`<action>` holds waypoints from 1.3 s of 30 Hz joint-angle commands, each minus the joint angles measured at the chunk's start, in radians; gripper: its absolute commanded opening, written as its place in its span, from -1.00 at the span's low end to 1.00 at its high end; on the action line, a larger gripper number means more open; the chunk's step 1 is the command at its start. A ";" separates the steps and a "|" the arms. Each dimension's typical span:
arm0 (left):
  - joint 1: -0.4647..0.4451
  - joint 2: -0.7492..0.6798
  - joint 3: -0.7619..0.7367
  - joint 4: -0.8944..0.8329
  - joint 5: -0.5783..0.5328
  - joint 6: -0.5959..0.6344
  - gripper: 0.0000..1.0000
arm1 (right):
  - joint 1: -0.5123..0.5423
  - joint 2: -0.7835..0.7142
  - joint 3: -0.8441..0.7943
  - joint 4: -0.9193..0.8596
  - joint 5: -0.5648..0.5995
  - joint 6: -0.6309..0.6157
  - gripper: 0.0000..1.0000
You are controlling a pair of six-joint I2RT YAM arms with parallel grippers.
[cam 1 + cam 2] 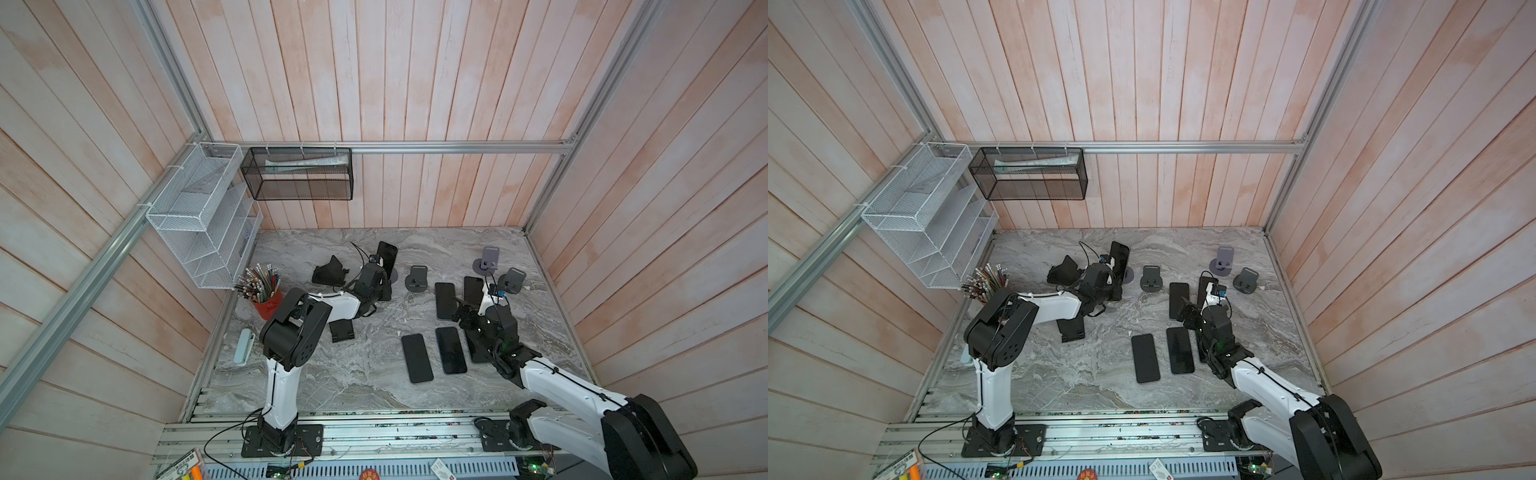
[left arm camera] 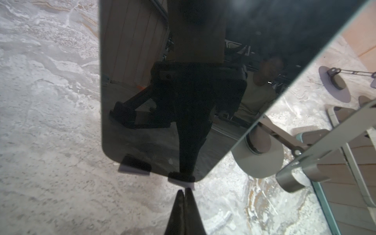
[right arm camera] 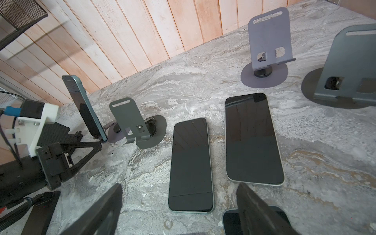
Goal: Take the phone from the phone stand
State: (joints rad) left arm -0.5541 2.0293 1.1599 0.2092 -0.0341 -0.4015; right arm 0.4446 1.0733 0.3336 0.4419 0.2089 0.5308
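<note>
- The grey marbled tabletop [image 1: 332, 374] carries several dark phones [image 1: 417, 357] lying flat and a few bare stands [image 1: 417, 278].
- The task's black glossy-screened phone [image 1: 387, 257] leans nearly upright on its stand near the back, left of middle. It looks a stiff glass slab, probably light, slick and easy to crack. I'd pinch its long side edges above the lips and lift it up and out.
- The lilac-grey metal phone stand [image 2: 264, 164] hooks the phone's bottom edge with two small lips.
- The right gripper [image 3: 180, 185] gapes wide and empty above the flat phones.
- The left gripper [image 2: 184, 192] has its fingers pressed together on nothing, just below that bottom edge. Whether it touches a lip I can't tell.
</note>
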 commanded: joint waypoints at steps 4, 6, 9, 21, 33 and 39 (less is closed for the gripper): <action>-0.010 0.005 -0.017 0.030 -0.018 -0.023 -1.00 | 0.006 0.010 -0.006 0.007 0.005 0.001 0.77; -0.015 0.006 -0.016 0.033 -0.023 -0.024 -1.00 | 0.006 0.010 -0.007 0.008 0.007 0.001 0.76; -0.018 0.008 -0.013 0.036 -0.023 -0.029 -1.00 | 0.006 0.008 -0.007 0.008 0.005 0.001 0.76; -0.041 0.019 -0.009 0.050 -0.036 -0.037 -1.00 | 0.006 0.005 -0.007 0.007 0.004 0.001 0.76; -0.056 0.008 -0.031 0.094 -0.009 -0.030 -1.00 | 0.006 -0.001 -0.009 0.007 0.005 0.001 0.76; -0.058 -0.107 -0.116 0.107 -0.035 -0.029 -1.00 | 0.006 -0.014 -0.012 0.001 0.007 0.001 0.76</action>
State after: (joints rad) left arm -0.6102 1.9987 1.0756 0.2985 -0.0536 -0.4313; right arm 0.4446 1.0756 0.3336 0.4416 0.2085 0.5308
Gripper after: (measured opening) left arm 0.044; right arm 0.881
